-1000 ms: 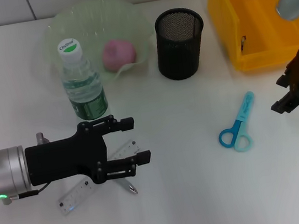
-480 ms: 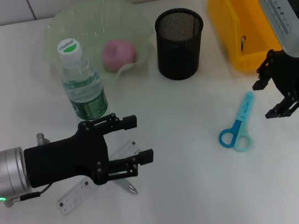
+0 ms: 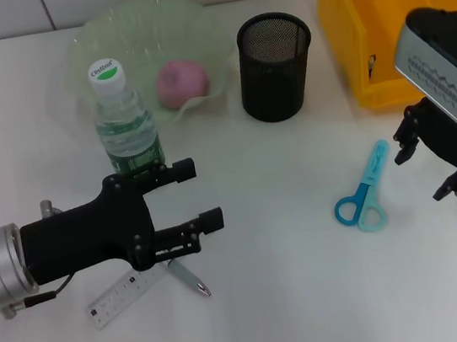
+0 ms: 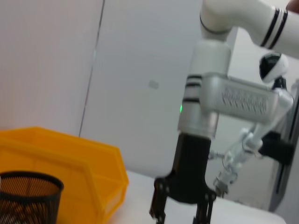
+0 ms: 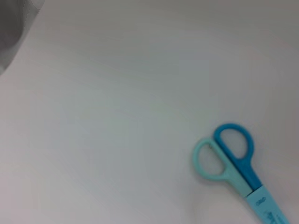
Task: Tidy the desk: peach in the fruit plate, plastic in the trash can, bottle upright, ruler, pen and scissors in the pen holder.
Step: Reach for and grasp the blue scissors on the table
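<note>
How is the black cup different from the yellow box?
The black cup is round, made of mesh you can see through; the yellow box has straight, solid walls. The cup is small; the box is much bigger and runs off the picture's edge. The cup stands in the middle of the table, the box at its right side. Both are open on top and stand upright.
</note>
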You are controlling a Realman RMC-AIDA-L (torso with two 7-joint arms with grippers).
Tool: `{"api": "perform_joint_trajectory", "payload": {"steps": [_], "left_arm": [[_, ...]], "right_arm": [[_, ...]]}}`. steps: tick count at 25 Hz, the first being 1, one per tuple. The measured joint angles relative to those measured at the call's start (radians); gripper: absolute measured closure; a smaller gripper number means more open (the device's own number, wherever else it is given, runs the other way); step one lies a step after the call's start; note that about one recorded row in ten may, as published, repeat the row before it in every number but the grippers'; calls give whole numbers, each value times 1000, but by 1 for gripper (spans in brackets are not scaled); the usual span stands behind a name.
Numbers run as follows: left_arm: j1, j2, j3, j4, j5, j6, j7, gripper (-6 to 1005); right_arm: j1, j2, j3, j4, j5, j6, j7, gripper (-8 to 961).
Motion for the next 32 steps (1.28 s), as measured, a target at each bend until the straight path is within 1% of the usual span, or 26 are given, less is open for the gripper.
{"api": "perform_joint_trajectory", "payload": {"steps": [1,2,5,6,10,16,23,28,30,31,32], "left_arm": [[5,-5,-10,1,0,2,1,191],[5,-5,-10,1,0,2,1,190],[24,-25,-41,3,0,7,6,190],[24,-25,-41,3,0,7,6,190],[28,-34,-50,-18,-9,8,17,191],[37,-33,-51,-31,-26,13,30,191],[42,-31,-54,-31,-31,27,31,190],[49,-32,-54,-32,-34,30,31,197],[52,-32,-54,-37,-36,30,31,200],[52,-32,-54,-37,-36,30,31,200],[52,-32,-54,-41,-36,30,31,200]], "right_arm": [[0,0,0,0,0,0,0,300],[-3,1,-7,-3,-5,6,-39,300],[-3,1,-5,-10,-7,23,-144,301],[-3,1,-5,-10,-7,23,-144,301],[-3,1,-7,-17,-6,54,-245,301],[9,2,-12,-2,-3,70,-317,301],[44,6,-41,68,20,93,-402,300],[64,7,-59,94,42,113,-441,321],[86,7,-65,125,48,124,-455,322],[86,7,-65,125,48,124,-455,323],[104,7,-65,156,48,137,-464,323]]}}
